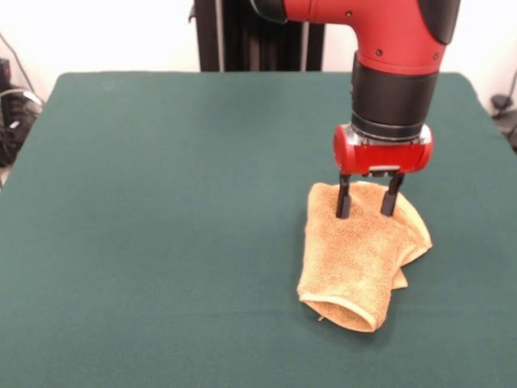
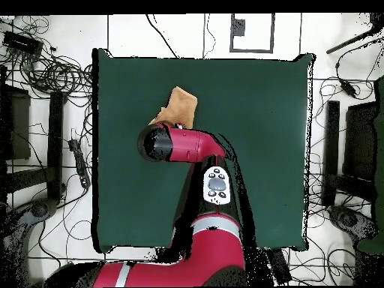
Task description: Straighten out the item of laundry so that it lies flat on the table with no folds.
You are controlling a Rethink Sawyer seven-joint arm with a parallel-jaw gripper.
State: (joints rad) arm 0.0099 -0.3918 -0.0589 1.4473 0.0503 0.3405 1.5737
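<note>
— Green felt covers the whole table (image 1: 161, 242); where is the pincer?

— Right of centre in the front view. The gripper (image 1: 369, 207) hangs from the red arm (image 1: 388, 48) with its two black fingers (image 1: 344, 200) parted, tips down on the towel's upper edge. Whether they pinch any cloth, I can't quite tell.

— And the towel?

— The golden-orange towel (image 1: 359, 259) lies folded over itself in the lower right, rumpled. From overhead, only its far part (image 2: 180, 106) shows beyond the arm.
</note>
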